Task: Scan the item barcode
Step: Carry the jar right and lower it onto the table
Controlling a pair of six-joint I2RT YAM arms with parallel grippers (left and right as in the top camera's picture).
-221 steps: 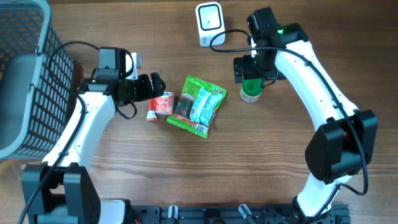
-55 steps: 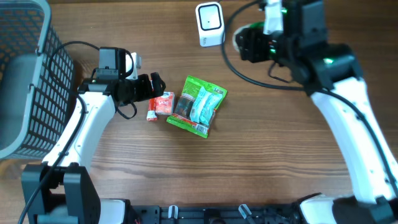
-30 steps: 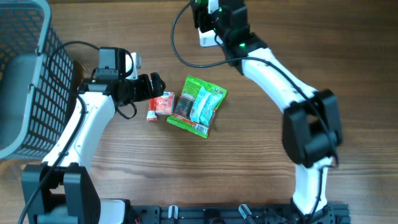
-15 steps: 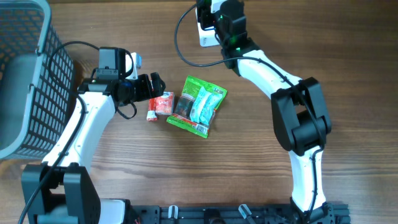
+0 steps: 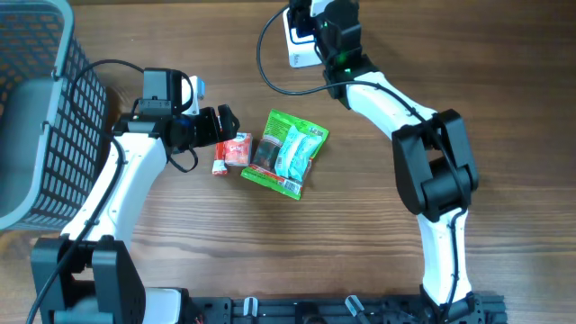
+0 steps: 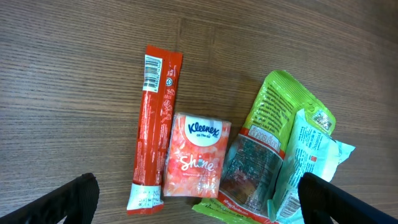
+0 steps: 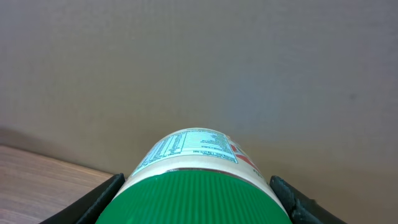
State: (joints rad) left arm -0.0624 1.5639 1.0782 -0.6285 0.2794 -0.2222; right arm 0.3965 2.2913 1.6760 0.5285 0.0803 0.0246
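Right jaws clamped on the green-lidded jar (image 7: pixel 200 186), lid toward the wrist cam, at the far edge of the counter (image 5: pixel 522 90) over the white scanner (image 5: pixel 294 52). Left jaws wide, empty, above the Kleenex pack (image 6: pixel 196 155) and red sachet (image 6: pixel 152 124).

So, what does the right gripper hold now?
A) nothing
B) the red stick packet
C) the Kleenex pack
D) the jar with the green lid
D: in the right wrist view the jar sits in the right gripper; the Kleenex pack and red stick packet lie on the table.
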